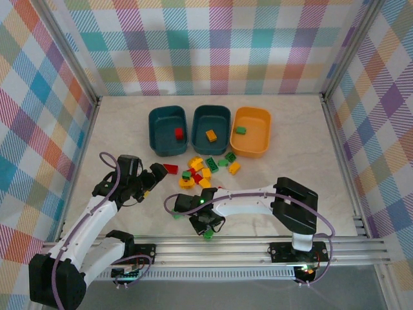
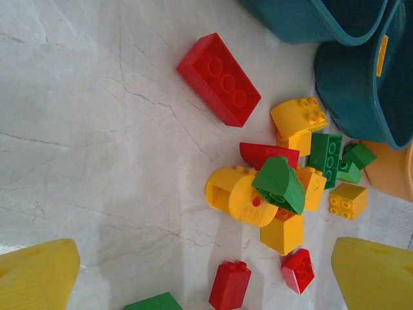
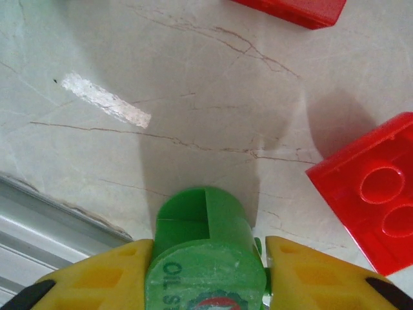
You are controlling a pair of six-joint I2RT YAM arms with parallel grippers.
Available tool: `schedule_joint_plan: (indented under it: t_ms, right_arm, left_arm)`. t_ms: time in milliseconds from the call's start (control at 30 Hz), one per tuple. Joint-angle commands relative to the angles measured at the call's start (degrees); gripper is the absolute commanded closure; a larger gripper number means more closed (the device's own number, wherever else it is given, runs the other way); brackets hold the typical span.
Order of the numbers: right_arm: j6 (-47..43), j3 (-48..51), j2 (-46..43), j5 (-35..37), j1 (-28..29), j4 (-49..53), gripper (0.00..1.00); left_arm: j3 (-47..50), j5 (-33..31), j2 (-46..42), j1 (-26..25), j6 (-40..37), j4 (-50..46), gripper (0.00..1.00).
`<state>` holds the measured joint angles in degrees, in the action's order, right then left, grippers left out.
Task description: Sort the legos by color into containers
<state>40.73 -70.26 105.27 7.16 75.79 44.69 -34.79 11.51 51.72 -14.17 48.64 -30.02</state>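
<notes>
My right gripper is near the table's front edge, shut on a round green lego, which stands on the tabletop. My left gripper is open above the table, left of the pile of legos. Its yellow fingers hold nothing. Beyond it lie a long red brick and mixed yellow, green and red bricks. Three containers stand behind the pile. The left teal tub holds a red brick, the middle teal tub a yellow one, and the orange tub a green one.
A red brick lies just right of the held green piece, and another red one lies farther off. The metal front rail runs close by on the left. Plaid walls enclose the table on three sides.
</notes>
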Motion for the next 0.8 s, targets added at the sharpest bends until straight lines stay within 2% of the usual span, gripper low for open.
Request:
schedule_joint_plan:
  t_ms: [0, 133, 300, 433, 567, 633, 767]
  right_arm:
    - [0.3, 0.0, -1.8, 2.3, 0.3, -0.5, 0.67]
    - [-1.2, -1.6, -4.7, 5.7, -1.1, 0.3, 0.68]
    - [-7.8, -4.9, -8.8, 8.4, -8.3, 0.6, 0.69]
    - [-15.6, -8.2, -10.6, 10.6, -19.2, -0.7, 0.69]
    - [-20.0, -9.5, -10.4, 9.8, -33.9, -5.3, 0.68]
    - [-20.7, -11.0, -7.8, 10.0, -40.6, -6.4, 0.69]
    - [-21.8, -14.8, -0.8, 8.0, -49.6, -7.9, 0.68]
  left_arm:
    - [-2.5, -0.1, 0.4, -0.2, -0.3, -0.7, 0.0]
    - [-3.6, -0.2, 0.8, -0.2, -0.6, -1.6, 0.0]
    - [-5.8, -0.7, 0.9, -0.3, -1.4, -5.6, 0.0]
    - [-7.9, -0.9, 0.7, -1.5, -2.5, -10.5, 0.03]
    - [-7.7, -1.3, 0.1, -4.4, -3.0, -13.5, 0.04]
    - [-6.9, -1.2, -0.4, -5.7, -3.4, -14.0, 0.05]
    - [-5.7, 0.1, 0.1, -7.9, -5.0, -15.2, 0.09]
